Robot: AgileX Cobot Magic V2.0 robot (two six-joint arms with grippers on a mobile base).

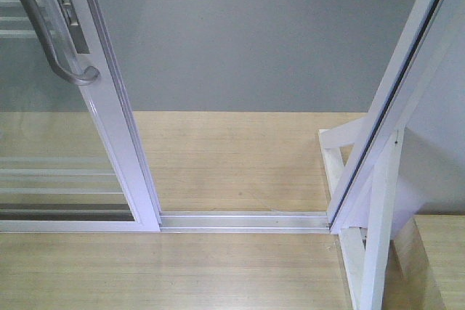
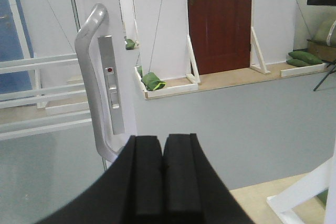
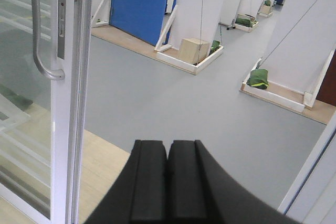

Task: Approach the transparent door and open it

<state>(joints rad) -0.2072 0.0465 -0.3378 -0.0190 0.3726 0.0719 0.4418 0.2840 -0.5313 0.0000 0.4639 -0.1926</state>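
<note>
Transparent door (image 1: 109, 107) stands slid partly aside at front left, its upright curved handle (image 2: 93, 77) ahead-left of the left gripper (image 2: 163, 177) and farther from the right gripper (image 3: 168, 182), both closed and empty.

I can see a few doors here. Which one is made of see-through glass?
The white-framed glass sliding door with the curved grey bar handle. You see the floor through it, unlike the solid dark-brown wooden door and the solid blue door.
</note>
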